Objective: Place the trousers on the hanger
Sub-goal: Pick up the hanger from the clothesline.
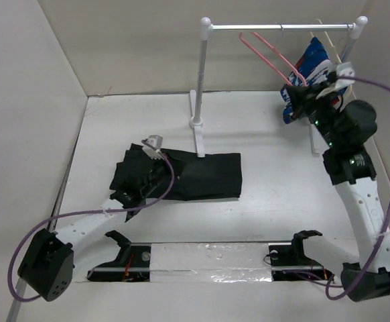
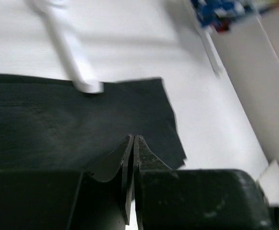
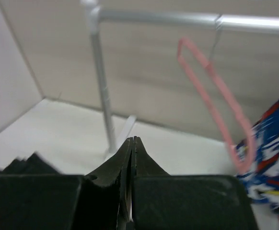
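Both pincers are clenched empty: left pincer (image 2: 132, 139) over the trousers (image 1: 188, 176), mid-worktop (image 1: 269, 194) toward 9 o'clock, right pincer (image 3: 131, 140) facing the hanger (image 1: 270, 57) at 1 o'clock. Fetching it seems the step in hand, and the right must open first.

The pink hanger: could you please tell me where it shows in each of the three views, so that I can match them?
Top external: the hanger hangs from the rail at the upper right.
Left wrist: not in it.
Right wrist: the hanger hangs from the rail, right of centre.
Shared landmark: the blue patterned garment, just right of the hanger in both those views, and blurred at the top right of the left wrist view.
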